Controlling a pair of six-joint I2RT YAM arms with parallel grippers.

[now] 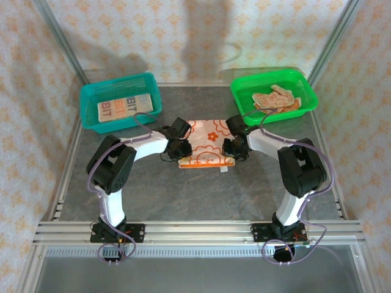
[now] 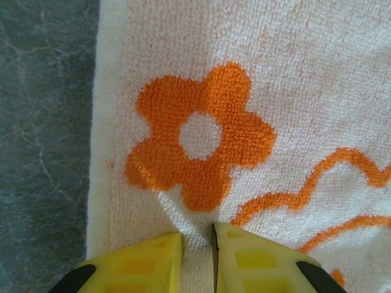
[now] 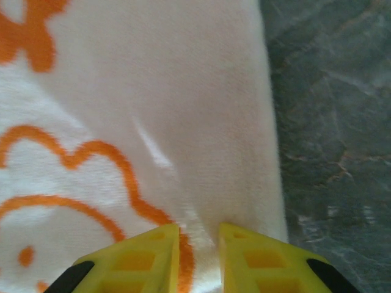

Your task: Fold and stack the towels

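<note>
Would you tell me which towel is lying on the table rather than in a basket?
The cream towel with orange flowers; the lettered towel sits in the teal basket, the crumpled towel in the green basket.

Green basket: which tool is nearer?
Right. The right tool is at the right edge of the flowered towel, near the green basket; the left tool is at its left edge.

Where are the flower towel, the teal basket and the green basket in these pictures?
flower towel [image 1: 208,145]: top external view, on the middle of its printed face.
teal basket [image 1: 116,82]: top external view, on its far rim.
green basket [image 1: 269,73]: top external view, on its far rim.
</note>
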